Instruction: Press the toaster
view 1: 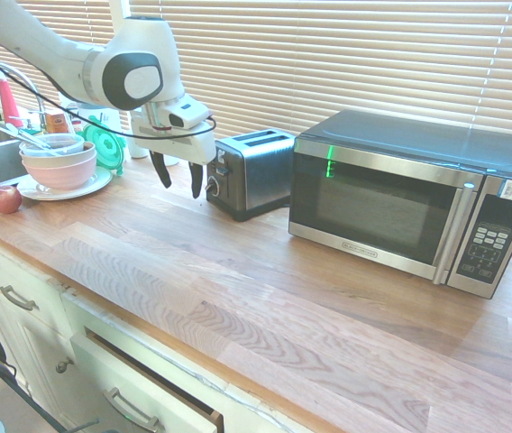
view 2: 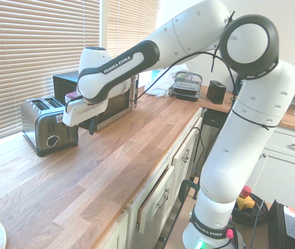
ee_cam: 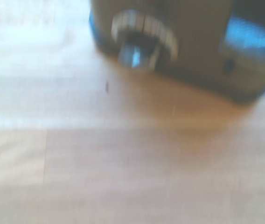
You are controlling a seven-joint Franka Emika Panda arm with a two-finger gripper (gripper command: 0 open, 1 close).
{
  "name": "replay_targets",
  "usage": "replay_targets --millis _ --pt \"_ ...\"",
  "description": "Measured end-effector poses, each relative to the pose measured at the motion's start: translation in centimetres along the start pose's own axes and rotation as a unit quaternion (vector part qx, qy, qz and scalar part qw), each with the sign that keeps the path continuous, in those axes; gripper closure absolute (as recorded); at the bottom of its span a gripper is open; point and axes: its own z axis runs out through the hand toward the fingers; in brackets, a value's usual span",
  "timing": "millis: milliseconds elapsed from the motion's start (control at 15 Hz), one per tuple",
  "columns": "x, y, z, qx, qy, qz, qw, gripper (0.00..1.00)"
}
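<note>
We're hovering the two-finger gripper (view 1: 178, 179), fingers wide and empty, just beside the lever end of the small brushed-steel two-slot toaster (view 1: 254, 170), which is sitting left of the steel-and-black microwave (view 1: 409, 198), lining up for the press.

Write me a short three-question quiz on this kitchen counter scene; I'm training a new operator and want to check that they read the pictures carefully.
1. True or false: the gripper is shut on the lever of the small brushed-steel two-slot toaster.
2. Multiple choice: what stands on the wooden counter right beside the toaster, on the side away from the arm? A) a red apple B) the large steel-and-black microwave C) a kettle
3. Fill in: the round knob sits on the toaster's ____ end panel.

Key
1. False: the gripper is open, pointing down, just in front of the toaster's end panel, holding nothing.
2. B
3. black
</note>
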Motion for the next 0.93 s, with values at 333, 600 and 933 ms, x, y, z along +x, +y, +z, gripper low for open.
replay_targets --millis 333,600,933 --pt "2.9 -3.1 -2.2 0.010 0.008 -0.003 1.000 0.00" --pt "4.9 -4.9 -3.7 0.014 0.016 -0.005 1.000 0.00" --pt "7.8 -5.4 -3.5 0.008 0.015 0.009 1.000 0.00"
